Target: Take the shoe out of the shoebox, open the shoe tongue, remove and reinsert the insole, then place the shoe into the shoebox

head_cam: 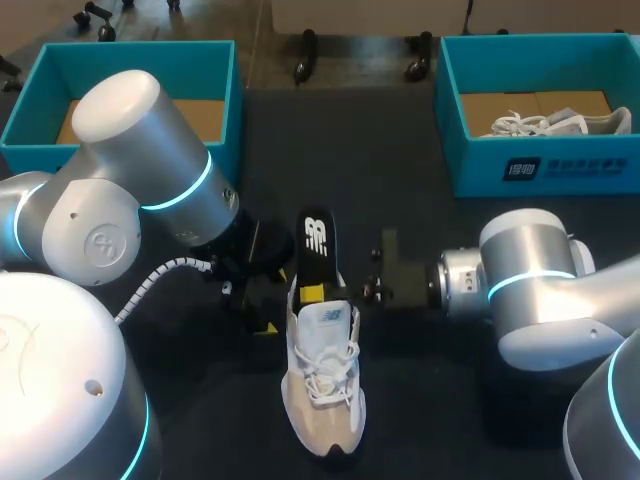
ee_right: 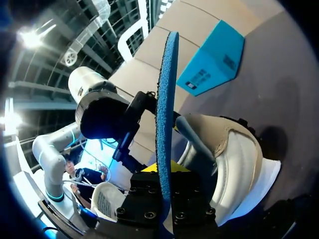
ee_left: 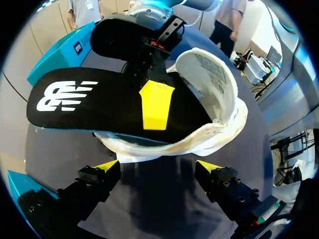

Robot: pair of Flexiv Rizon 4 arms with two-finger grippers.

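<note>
A white lace-up shoe [head_cam: 325, 385] lies on the dark table, toe toward the front edge. A black insole [head_cam: 316, 243] with a white logo sticks up out of its heel opening. My right gripper [head_cam: 316, 293] comes in from the right and is shut on the insole just above the shoe's collar. In the right wrist view the insole [ee_right: 165, 114] shows edge-on, blue, clamped between the fingers [ee_right: 149, 191], with the shoe [ee_right: 234, 159] beside it. My left gripper [ee_left: 158, 167] stands open just short of the shoe's heel [ee_left: 214, 107], to the left of the insole [ee_left: 94, 102], touching nothing.
A teal shoebox [head_cam: 215, 60] stands at the back left behind my left arm. Another teal shoebox [head_cam: 530, 165] at the back right holds a second white shoe [head_cam: 560, 123]. Dark table surface lies between the boxes.
</note>
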